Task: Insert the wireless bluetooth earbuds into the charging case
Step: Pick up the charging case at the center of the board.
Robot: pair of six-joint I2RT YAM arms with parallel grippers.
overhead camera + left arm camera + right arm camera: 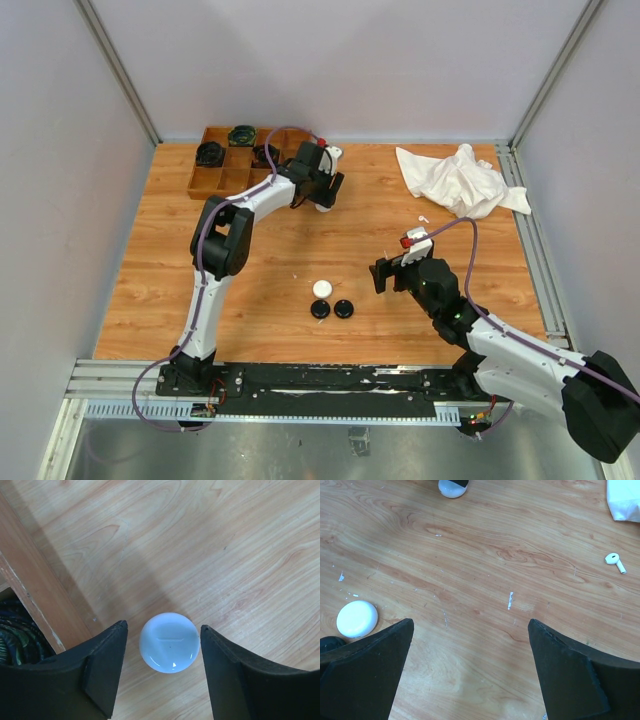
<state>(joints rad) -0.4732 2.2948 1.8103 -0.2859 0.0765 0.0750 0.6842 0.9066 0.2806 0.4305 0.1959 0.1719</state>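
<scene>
A glossy white round charging case [169, 642] lies shut on the wood between my left gripper's [162, 626] fingers, with a small gap on each side, narrower on the right. From above, that left gripper [324, 198] hangs over this case [325, 208] at the far middle, beside the tray. One white stemmed earbud [615, 561] lies alone on the table [424, 219]. My right gripper [470, 622] stands wide open over bare wood, holding nothing. A second white case [357, 618] sits to its left.
A wooden compartment tray [222, 178] with dark items stands at the back left; its edge [35, 595] is just left of my left fingers. Two black round cases [320, 309] [344, 309] sit by the white case [322, 288]. A crumpled white cloth [460, 180] lies back right.
</scene>
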